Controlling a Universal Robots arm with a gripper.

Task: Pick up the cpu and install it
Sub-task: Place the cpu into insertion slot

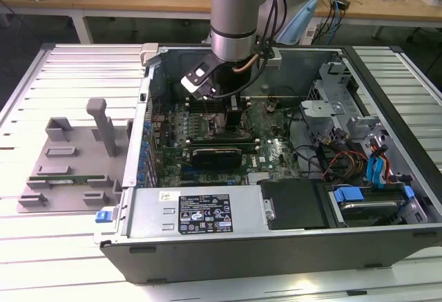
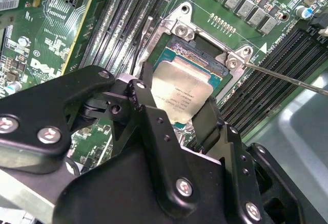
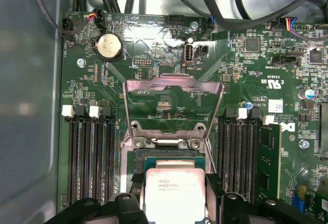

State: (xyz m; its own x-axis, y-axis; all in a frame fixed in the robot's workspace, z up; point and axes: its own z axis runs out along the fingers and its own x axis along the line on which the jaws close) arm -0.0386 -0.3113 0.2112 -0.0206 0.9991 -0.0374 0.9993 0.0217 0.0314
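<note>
Slatted metal table (image 1: 69,74) supports an open computer case (image 1: 276,247), into which the arm reaches down over the motherboard (image 3: 154,44). In both wrist views the gripper (image 2: 177,101) (image 3: 174,183) is clamped on the cpu (image 2: 182,90) (image 3: 174,193), one black finger against each of two opposite edges. The chip sits metal plate up, directly over the socket (image 2: 197,49), between the banks of memory slots (image 3: 89,157). The load plate (image 3: 174,83) stands hinged open and the retention lever (image 2: 287,78) is swung aside. The placing step appears to be in hand; seating calls for the chip lying flat and square within the socket frame. The chip covers the socket contacts and the bottom border of the first wrist view cuts off its near edge. Whether the chip rests in the socket or hangs just above it cannot be determined.
</note>
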